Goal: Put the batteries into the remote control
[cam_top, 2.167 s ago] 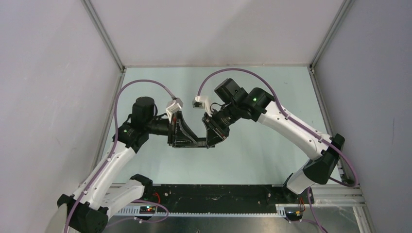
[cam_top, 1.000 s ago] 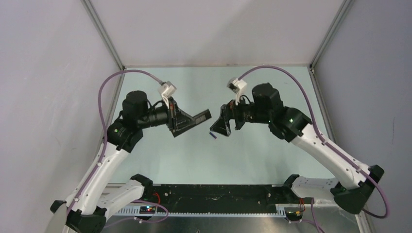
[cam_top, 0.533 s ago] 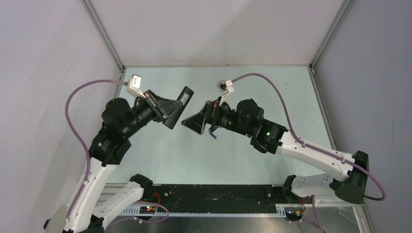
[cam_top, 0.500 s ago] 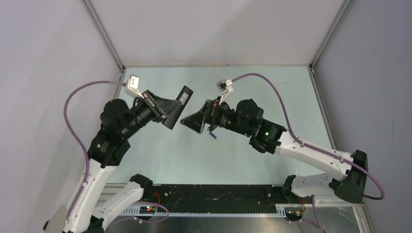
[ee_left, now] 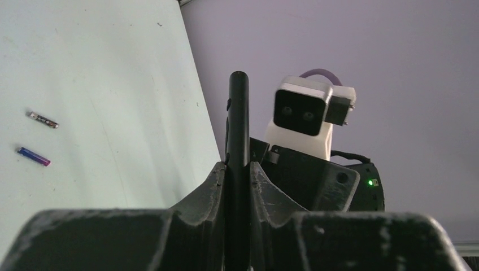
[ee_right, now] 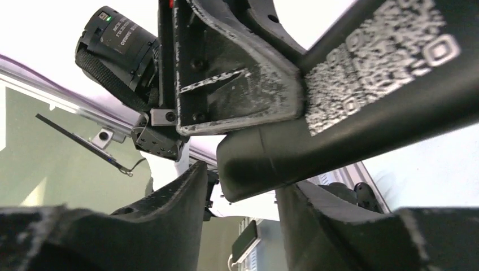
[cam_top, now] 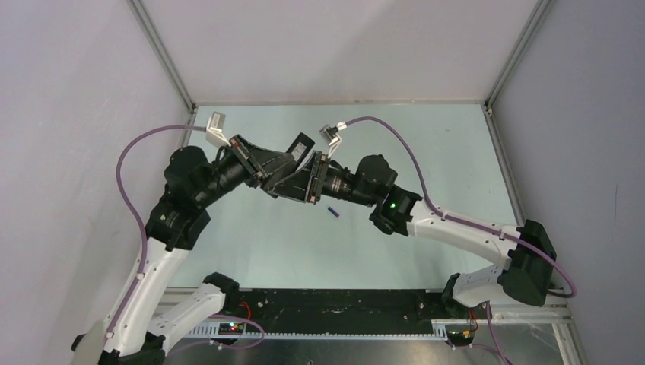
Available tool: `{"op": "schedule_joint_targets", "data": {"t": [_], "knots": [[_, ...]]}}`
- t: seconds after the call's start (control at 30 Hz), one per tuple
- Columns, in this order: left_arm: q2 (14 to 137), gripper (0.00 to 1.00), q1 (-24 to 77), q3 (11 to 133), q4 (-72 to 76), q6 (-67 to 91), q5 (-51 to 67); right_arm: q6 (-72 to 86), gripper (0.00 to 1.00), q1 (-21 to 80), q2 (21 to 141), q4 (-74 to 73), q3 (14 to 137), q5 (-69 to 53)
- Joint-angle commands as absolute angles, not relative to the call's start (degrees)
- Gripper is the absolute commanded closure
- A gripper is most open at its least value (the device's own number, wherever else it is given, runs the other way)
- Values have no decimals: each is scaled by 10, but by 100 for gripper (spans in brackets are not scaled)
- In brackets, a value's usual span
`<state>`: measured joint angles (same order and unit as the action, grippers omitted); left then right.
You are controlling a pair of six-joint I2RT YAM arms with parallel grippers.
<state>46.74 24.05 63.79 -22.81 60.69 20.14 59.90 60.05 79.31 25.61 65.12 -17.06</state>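
Note:
My left gripper [cam_top: 266,169] is shut on the remote control [cam_top: 302,145], a slim black bar held in the air. In the left wrist view the remote [ee_left: 237,124] stands edge-on between my fingers [ee_left: 212,186]. My right gripper [cam_top: 293,184] is open, its jaws on either side of the remote's lower end [ee_right: 254,164]; a pale code label [ee_right: 367,62] shows on that face. The blue-purple battery [cam_top: 332,211] lies on the table. Both batteries show in the left wrist view, blue-purple [ee_left: 33,156] and dark with a pale end [ee_left: 44,119].
The pale green table [cam_top: 426,144] is walled by grey panels on three sides. A black rail [cam_top: 335,308] runs along the near edge between the arm bases. The right arm's wrist camera [ee_left: 308,113] sits close behind the remote.
The two grippers have come together. My left gripper swung the remote up; my right gripper moved left, and its open jaws now straddle the remote's end.

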Motion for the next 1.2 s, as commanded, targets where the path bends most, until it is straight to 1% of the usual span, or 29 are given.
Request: {"op": "schedule_joint_targets", "data": {"t": [0.0, 0.1, 0.13, 0.17, 0.2, 0.3, 0.33, 0.4, 0.43, 0.47, 0.5, 0.6, 0.63, 0.67, 0.7, 0.83, 0.9, 0.97, 1.17], "knots": [[470, 100, 235, 660, -202, 621, 232, 642, 56, 597, 802, 331, 665, -212], [467, 100, 235, 660, -199, 621, 232, 658, 66, 593, 809, 341, 665, -220], [465, 100, 235, 660, -199, 620, 232, 667, 72, 592, 814, 347, 664, -226], [464, 100, 235, 659, -199, 619, 231, 670, 74, 590, 815, 350, 665, -229], [462, 100, 235, 658, -198, 619, 232, 679, 79, 590, 820, 358, 665, -234], [458, 100, 234, 653, -199, 613, 236, 696, 89, 587, 829, 378, 665, -246], [456, 97, 234, 651, -199, 608, 238, 700, 93, 587, 832, 387, 665, -253], [454, 87, 230, 649, -198, 597, 245, 704, 97, 586, 834, 394, 665, -261], [453, 78, 226, 649, -198, 593, 249, 702, 98, 586, 834, 394, 665, -265], [451, 73, 223, 649, -198, 585, 258, 701, 100, 586, 833, 392, 665, -267], [451, 65, 216, 649, -198, 581, 263, 695, 100, 586, 830, 388, 664, -269], [448, 54, 198, 654, -199, 551, 292, 680, 100, 586, 823, 361, 664, -276], [449, 49, 191, 657, -199, 543, 300, 672, 100, 586, 819, 351, 665, -282], [452, 47, 187, 660, -198, 526, 320, 668, 100, 586, 817, 345, 665, -286], [455, 42, 181, 663, -199, 518, 332, 659, 100, 585, 813, 334, 665, -296], [475, 28, 169, 665, -199, 479, 395, 624, 100, 582, 804, 283, 670, -341], [481, 24, 168, 663, -199, 465, 412, 601, 100, 583, 801, 250, 675, -366], [486, 24, 168, 664, -199, 443, 435, 578, 100, 584, 797, 219, 675, -387], [490, 29, 155, 662, -198, 371, 530, 523, 100, 582, 788, 173, 675, -446]]}}
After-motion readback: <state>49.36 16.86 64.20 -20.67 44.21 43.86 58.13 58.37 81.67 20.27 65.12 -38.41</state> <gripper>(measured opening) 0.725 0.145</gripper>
